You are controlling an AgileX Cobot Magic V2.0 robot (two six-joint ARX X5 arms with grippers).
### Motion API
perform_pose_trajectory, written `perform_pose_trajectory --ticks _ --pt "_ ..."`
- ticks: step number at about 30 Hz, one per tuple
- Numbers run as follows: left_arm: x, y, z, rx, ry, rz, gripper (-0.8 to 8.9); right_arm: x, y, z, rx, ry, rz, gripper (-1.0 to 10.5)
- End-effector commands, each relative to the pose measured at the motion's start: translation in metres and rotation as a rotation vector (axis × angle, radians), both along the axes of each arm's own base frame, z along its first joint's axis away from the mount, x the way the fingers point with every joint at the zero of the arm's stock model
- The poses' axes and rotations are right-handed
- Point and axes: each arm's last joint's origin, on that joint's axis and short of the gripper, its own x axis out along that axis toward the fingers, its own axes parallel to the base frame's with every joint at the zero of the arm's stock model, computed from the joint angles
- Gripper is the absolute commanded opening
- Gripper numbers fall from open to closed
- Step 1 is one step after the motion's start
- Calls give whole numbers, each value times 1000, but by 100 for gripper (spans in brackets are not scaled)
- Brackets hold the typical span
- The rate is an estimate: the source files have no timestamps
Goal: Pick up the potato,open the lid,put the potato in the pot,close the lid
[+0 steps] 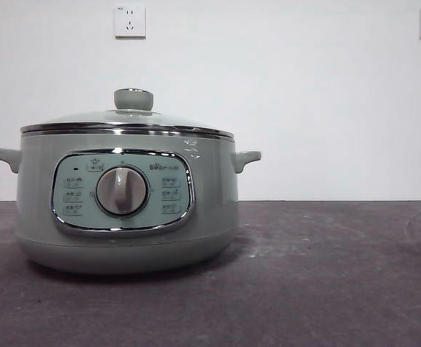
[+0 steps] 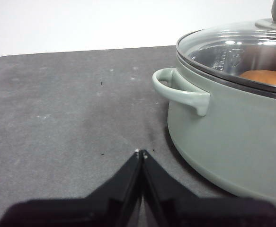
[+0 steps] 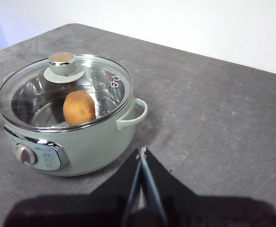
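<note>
Glass lid point(image 3: 64, 92) covers the pot point(image 3: 81, 142); potato point(image 3: 79, 108) sits inside.

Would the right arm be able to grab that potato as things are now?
Probably not directly. The potato lies inside the pot under the closed glass lid. The right gripper, fingers shut, would need to lift the lid by its knob first.

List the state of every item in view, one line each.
pot: upright on the table, lid on.
lid: closed, seated on the pot's rim.
potato: inside the pot, under the lid.
left gripper: shut, empty, beside the pot.
right gripper: shut, empty, clear of the pot.
</note>
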Motion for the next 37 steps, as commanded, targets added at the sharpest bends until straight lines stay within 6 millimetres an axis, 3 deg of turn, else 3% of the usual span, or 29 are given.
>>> perform_pose_trajectory --ticks 1,6,10,21,27,37 --pt "1 0 -5 -7 12 6 -3 0 0 -1 10 4 -6 -16" --pt "1 0 -5 -7 12 6 -3 -2 -6 0 -6 -30 -26 -16" --pt "1 0 -5 -7 12 6 -3 5 -16 -9 1 -26 -142 -16" --pt "1 0 -5 -7 12 6 -3 19 -55 -90 202 -75 -273 -16" --pt "1 0 -5 -7 12 6 -3 17 -64 -132 245 -103 -361 -16" --pt "1 0 -5 -7 12 6 -3 15 -64 -163 276 -76 -372 -16"
